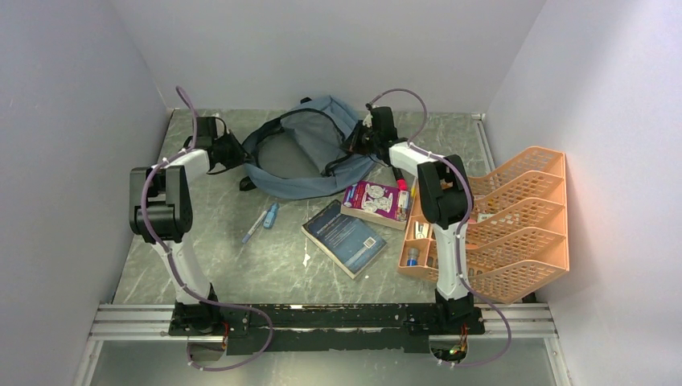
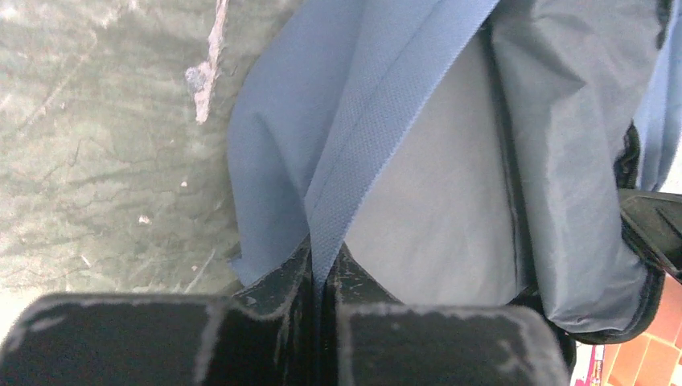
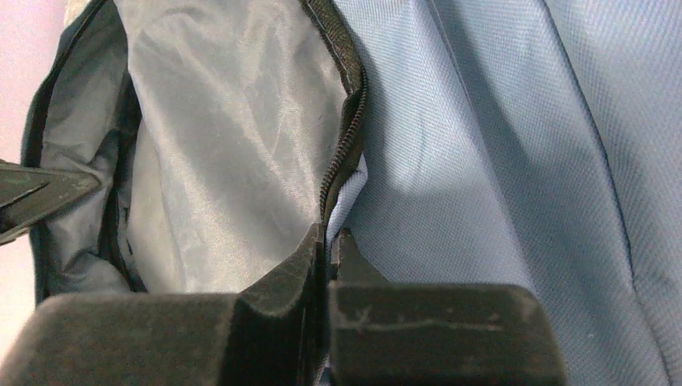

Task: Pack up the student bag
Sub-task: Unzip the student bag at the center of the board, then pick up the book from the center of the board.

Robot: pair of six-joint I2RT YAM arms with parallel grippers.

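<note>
The soft slate blue-grey fabric backpack (image 1: 310, 153) looks limp and light, best gripped at its stiffer zip rim. The left end effector (image 2: 322, 273) and right end effector (image 3: 330, 249) each pinch that rim.

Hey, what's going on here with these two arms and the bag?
Both arms grip the bag at the far side of the table. The left tool is shut on a blue fabric edge, the right tool on the edge by the zip, so the grey lining shows. A book, a box and pens lie on the table, not yet packed.
</note>
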